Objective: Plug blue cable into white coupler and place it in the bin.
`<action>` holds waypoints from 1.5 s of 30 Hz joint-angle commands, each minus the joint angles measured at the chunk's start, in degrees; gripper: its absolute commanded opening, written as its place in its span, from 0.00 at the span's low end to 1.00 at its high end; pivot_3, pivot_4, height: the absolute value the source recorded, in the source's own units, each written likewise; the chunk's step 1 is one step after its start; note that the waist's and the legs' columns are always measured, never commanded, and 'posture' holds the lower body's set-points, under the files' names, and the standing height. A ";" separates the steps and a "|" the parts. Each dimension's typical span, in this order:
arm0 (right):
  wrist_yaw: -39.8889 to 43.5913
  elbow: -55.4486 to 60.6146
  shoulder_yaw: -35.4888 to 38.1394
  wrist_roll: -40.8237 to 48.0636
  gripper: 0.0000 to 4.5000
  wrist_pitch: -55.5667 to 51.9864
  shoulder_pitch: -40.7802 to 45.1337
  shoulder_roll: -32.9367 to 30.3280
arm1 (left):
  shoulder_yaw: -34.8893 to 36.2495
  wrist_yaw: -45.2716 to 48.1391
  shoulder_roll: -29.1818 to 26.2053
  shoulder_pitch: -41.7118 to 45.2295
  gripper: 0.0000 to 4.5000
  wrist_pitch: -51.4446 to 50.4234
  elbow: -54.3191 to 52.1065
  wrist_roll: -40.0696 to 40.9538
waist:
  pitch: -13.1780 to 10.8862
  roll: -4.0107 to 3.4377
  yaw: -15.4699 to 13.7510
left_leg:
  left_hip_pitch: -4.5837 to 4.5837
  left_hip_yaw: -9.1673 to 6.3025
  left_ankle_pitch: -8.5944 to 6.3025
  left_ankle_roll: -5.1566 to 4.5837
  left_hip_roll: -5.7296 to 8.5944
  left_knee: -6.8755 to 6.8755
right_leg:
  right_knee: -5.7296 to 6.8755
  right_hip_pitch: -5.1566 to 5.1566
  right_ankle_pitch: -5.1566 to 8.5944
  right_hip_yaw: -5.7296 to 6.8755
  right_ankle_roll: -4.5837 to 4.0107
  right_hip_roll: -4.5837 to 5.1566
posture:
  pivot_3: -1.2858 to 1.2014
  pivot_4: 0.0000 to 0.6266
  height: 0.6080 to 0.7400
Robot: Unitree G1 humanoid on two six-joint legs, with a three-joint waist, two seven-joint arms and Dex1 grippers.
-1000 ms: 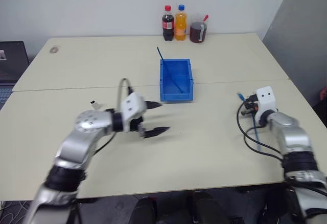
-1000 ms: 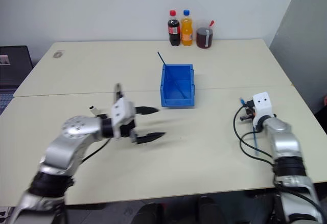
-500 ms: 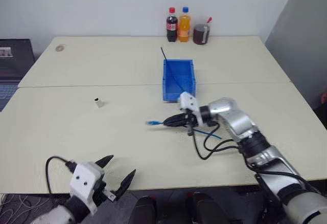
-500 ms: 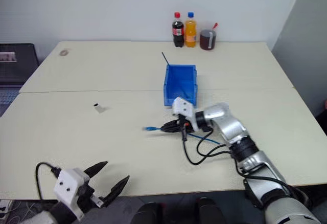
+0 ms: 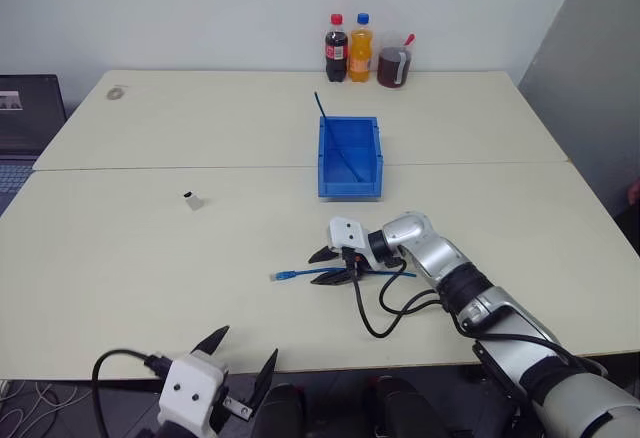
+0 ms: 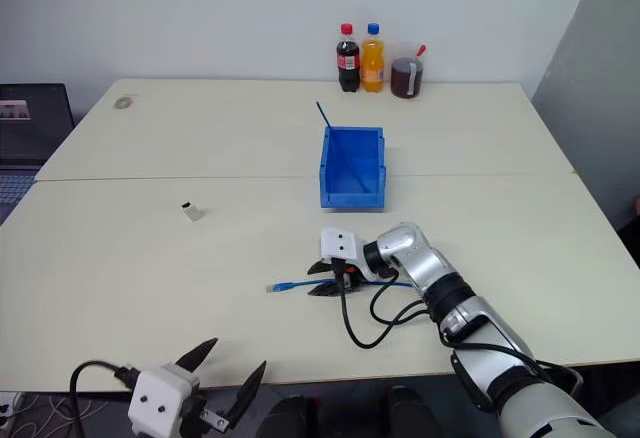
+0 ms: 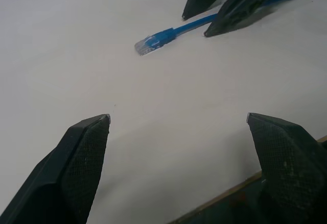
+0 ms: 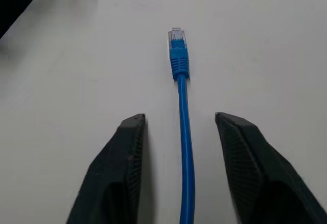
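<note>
- Blue cable (image 5: pixel 300 274) lies flat on the table (image 5: pixel 150 248), between the parted fingers of the right hand (image 5: pixel 327 267).
- Left hand (image 5: pixel 240 363) hangs wide open at the near table edge.
- White coupler (image 5: pixel 191 200) and bin (image 5: pixel 348 158) stand apart.

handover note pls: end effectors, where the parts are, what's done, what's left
Left end effector: open, empty, at the near table edge.
Right end effector: open, fingers either side of the thin light-blue network cable, no grip visible.
The cable lies flat on the table, plug end pointing to the robot's left.
Tiny white boxy coupler sits alone, further left on the table.
Bright blue plastic bin stands behind the cable; a thin dark blue stick leans in it.
Done: nothing mated.
Left: plug cable into coupler, put it in the bin.
</note>
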State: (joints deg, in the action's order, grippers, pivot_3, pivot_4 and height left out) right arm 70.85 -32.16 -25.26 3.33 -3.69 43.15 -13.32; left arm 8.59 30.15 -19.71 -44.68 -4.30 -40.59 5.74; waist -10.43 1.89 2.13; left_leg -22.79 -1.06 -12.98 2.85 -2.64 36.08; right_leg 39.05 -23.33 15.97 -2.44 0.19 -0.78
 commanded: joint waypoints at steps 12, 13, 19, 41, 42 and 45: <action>-10.67 59.79 19.90 23.04 0.87 -37.07 -26.95 -18.76 | -7.13 35.31 -24.70 46.85 1.00 0.52 37.58 9.25 | -0.06 -0.21 -0.02 | -0.08 -0.10 -0.02 0.04 -0.02 -0.01 | -0.02 0.01 -0.06 0.22 0.11 -0.10 | 0.52 0.24 1.00; -12.02 60.40 20.28 23.07 0.87 -37.40 -27.63 -18.93 | -8.97 37.19 -24.71 49.59 1.00 1.22 40.64 8.37 | -0.06 -0.21 0.08 | -0.06 -0.09 -0.02 0.03 -0.02 -0.01 | -0.02 0.00 -0.07 0.22 0.13 -0.11 | 0.52 0.24 1.00; -19.64 61.64 22.02 22.61 0.87 -37.08 -29.18 -18.14 | -16.05 44.27 -25.18 59.37 0.96 6.15 55.59 3.14 | -0.02 -0.20 0.12 | 0.01 -0.17 -0.01 0.02 -0.04 0.00 | 0.06 0.04 -0.17 0.22 0.16 -0.20 | 0.52 0.24 1.00; -27.71 63.43 22.67 24.62 0.87 -36.48 -30.79 -17.62 | -16.42 48.04 -25.50 60.68 0.20 6.03 58.65 4.17 | 0.22 -0.30 0.18 | 0.08 -0.08 -0.01 0.01 -0.05 0.00 | 0.08 0.07 -0.17 0.09 0.17 -0.20 | 0.52 0.24 1.00; -27.72 63.22 22.59 24.67 0.87 -36.45 -30.56 -17.52 | -16.19 47.87 -25.42 60.44 0.19 5.40 57.94 4.44 | 0.22 -0.30 0.24 | 0.07 -0.10 -0.01 0.01 -0.05 0.00 | 0.08 0.07 -0.16 0.09 0.17 -0.20 | 0.52 0.24 1.00; -27.78 62.66 22.41 25.52 0.87 -36.98 -29.59 -16.88 | -15.06 46.16 -24.77 59.67 0.12 0.08 53.53 6.27 | 0.24 -0.31 0.26 | 0.07 -0.09 -0.01 0.01 -0.05 0.00 | 0.07 0.07 -0.16 0.09 0.17 -0.20 | 0.52 0.24 1.00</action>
State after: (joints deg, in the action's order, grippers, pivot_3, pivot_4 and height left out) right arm 43.34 29.92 -3.35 27.29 -41.41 12.30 -30.83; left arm -5.67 77.01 -43.76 16.79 0.31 15.28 12.12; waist -10.19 1.58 2.39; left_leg -22.72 -1.14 -12.99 2.86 -2.69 36.08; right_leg 39.12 -23.25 15.81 -2.36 0.36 -0.97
